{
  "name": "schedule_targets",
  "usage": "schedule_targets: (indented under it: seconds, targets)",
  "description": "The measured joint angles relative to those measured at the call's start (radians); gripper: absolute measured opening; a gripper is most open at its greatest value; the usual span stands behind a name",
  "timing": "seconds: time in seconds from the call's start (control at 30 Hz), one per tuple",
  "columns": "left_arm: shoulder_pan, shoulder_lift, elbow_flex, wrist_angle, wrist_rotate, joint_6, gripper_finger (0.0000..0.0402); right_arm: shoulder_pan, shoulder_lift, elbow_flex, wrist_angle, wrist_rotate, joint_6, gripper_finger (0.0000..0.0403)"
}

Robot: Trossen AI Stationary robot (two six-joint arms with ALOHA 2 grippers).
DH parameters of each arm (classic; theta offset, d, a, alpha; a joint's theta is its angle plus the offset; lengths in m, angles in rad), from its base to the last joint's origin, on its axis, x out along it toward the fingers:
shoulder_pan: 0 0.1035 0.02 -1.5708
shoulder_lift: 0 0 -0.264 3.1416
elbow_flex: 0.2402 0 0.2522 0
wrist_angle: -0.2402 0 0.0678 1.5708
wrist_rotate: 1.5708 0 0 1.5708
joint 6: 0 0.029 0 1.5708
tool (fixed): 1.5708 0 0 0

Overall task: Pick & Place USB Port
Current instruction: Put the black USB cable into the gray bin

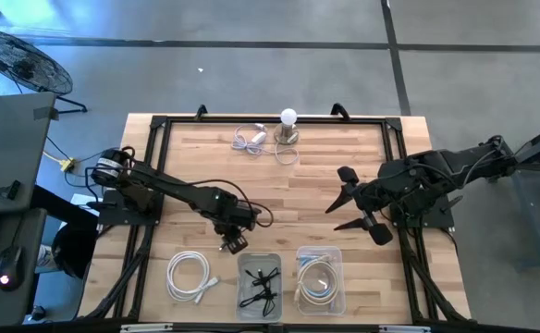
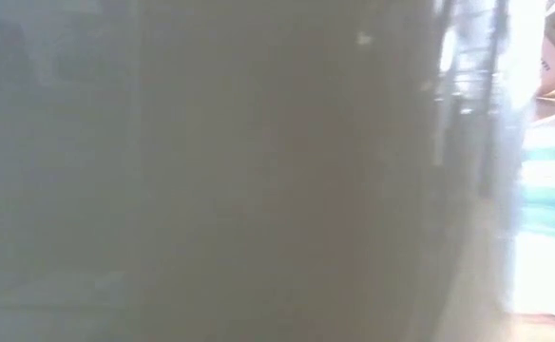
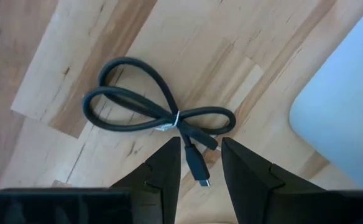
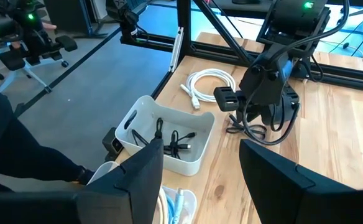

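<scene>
Lying on the tabletop (image 1: 279, 180) at about 6 o'clock from centre, just at 11 o'clock of the middle bin (image 1: 259, 285): a short black cable (image 3: 156, 115), looped in a bow and cinched at the waist by a thin tie (image 3: 172, 121), plug end (image 3: 197, 168) trailing loose between the fingers. Hovering directly over it, left gripper (image 3: 200, 171) with jaws spread, plug lying in the gap, not yet pinched.

Judging the cable light, limp and rubbery: likely sagging and swinging once lifted, not fragile, jacket grippy enough. Best taken at the tied waist, where all strands bunch together, rather than at the single plug tail, which would likely let the loops dangle and catch on the bin rim. Closing squarely across the bundle, low to the wood, seems safest.

Waiting at 3 o'clock, right gripper (image 1: 355, 211), jaws wide apart, holding nothing.

Also showing: a white cable (image 1: 191, 277) coiled at 7 o'clock, a right-hand bin (image 1: 319, 277) with pale cables at 5 o'clock. Low view blocked, telling nothing.
</scene>
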Motion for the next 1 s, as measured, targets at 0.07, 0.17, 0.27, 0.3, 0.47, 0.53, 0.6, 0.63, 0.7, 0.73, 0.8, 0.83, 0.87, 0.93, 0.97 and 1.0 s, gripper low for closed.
schedule_targets:
  seconds: [0.07,0.17,0.27,0.3,0.47,0.53,0.6,0.63,0.7,0.73,0.8,0.83,0.87,0.93,0.97,1.0]
  targets:
    - [0.0,0.0,0.0,0.007,-0.011,0.003,0.0113,0.0,0.0,0.0,0.0,-0.007,0.001,0.0204]
    - [0.0,0.0,0.0,0.01,-0.025,0.023,0.0113,0.0,0.0,0.0,-0.001,-0.026,0.006,0.0204]
    - [0.0,0.0,0.0,0.009,-0.028,0.046,0.0113,0.0,0.0,0.0,-0.001,-0.029,0.007,0.0204]
    - [0.0,0.0,0.0,0.01,-0.033,0.053,0.0113,0.0,0.0,0.0,-0.001,-0.029,0.009,0.0204]
    - [0.0,0.0,0.0,0.009,-0.068,0.082,0.0113,0.0,0.0,0.0,-0.006,-0.029,0.01,0.0204]
    - [0.0,0.0,0.0,0.01,-0.069,0.082,0.0113,0.0,0.0,0.0,-0.008,-0.029,0.014,0.0204]
    - [0.0,0.0,0.0,0.01,-0.07,0.083,0.0113,0.0,0.0,0.0,-0.009,-0.03,0.025,0.0204]
    - [0.0,0.0,0.0,0.01,-0.074,0.083,0.0113,0.0,0.0,0.0,-0.009,-0.03,0.026,0.0204]
    - [0.0,0.0,0.0,0.01,-0.089,0.083,0.0113,0.0,0.0,0.0,-0.01,-0.03,0.026,0.0204]
    - [0.0,0.0,0.0,0.01,-0.095,0.082,0.0113,0.0,0.0,0.0,-0.011,-0.03,0.026,0.0204]
    - [0.0,0.0,0.0,0.011,-0.1,0.066,0.0113,0.0,0.0,0.0,-0.014,-0.03,0.026,0.0204]
    - [0.0,0.0,0.0,0.011,-0.103,0.054,0.0113,0.0,0.0,0.0,-0.015,-0.03,0.029,0.0204]
    - [0.0,0.0,0.0,0.011,-0.103,0.051,0.0113,0.0,0.0,0.0,-0.015,-0.03,0.032,0.0204]
    - [0.0,0.0,0.0,0.011,-0.104,0.049,0.0113,0.0,0.0,0.0,-0.023,-0.03,0.033,0.0204]
    - [0.0,0.0,0.0,0.011,-0.105,0.049,0.0113,0.0,0.0,0.0,-0.026,-0.03,0.033,0.0204]
    - [0.0,0.0,0.0,0.013,-0.105,0.048,0.0113,0.0,0.0,0.0,-0.028,-0.03,0.033,0.0204]
